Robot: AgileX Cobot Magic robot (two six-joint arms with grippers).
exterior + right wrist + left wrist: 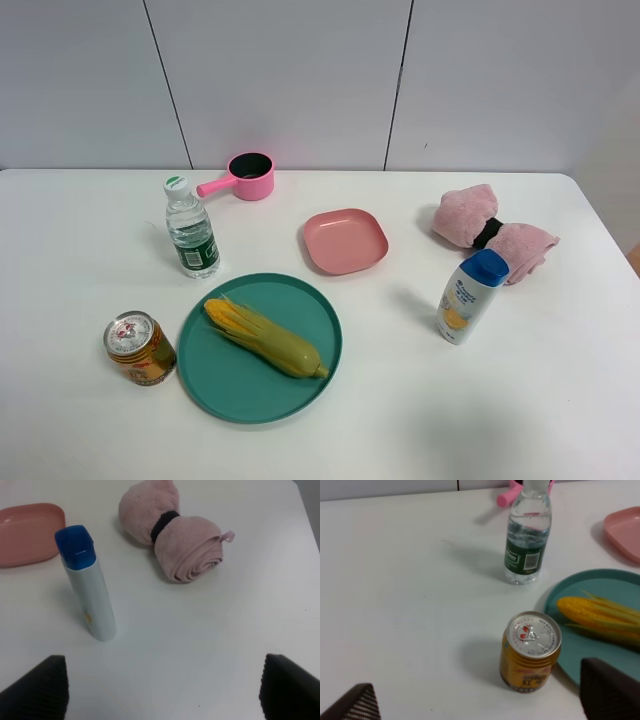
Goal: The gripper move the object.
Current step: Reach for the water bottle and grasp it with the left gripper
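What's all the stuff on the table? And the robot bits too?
water bottle: one, clear with green label, back left
small pot: one, pink, back, left of middle
square plate: one, pink, middle
round plate: one, teal, front left
corn cob: one, yellow, on the round plate
can: one, gold, left of the round plate
shampoo bottle: one, white, blue cap, right
towel: one, pink, rolled, back right
table: one, white, under everything
left gripper: one, black, open, near the can
right gripper: one, black, open, near the shampoo bottle
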